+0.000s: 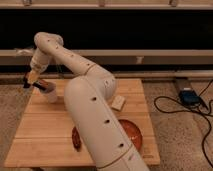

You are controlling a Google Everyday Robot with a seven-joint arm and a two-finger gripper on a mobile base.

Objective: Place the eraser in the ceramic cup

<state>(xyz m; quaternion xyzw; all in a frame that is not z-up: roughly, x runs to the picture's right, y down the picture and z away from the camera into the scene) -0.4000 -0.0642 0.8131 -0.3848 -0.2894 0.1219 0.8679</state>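
Note:
My gripper (pixel 33 80) is at the far left, level with the back left of the wooden table (pixel 45 135). It is shut on the eraser (pixel 43 85), a dark bar with orange-tan edges that points right and down. The eraser's lower end sits just over the rim of the ceramic cup (pixel 51 95). The cup is small, white and upright on the table's back left. My white arm rises from the bottom centre and bends left to the gripper, hiding part of the table's middle.
A small white block (pixel 118 103) lies mid-table, right of the arm. An orange-red bowl (pixel 132 133) sits at the front right and a reddish-brown spindle-shaped thing (pixel 76 139) at the front. A blue box (pixel 189 96) and black cables lie on the floor to the right.

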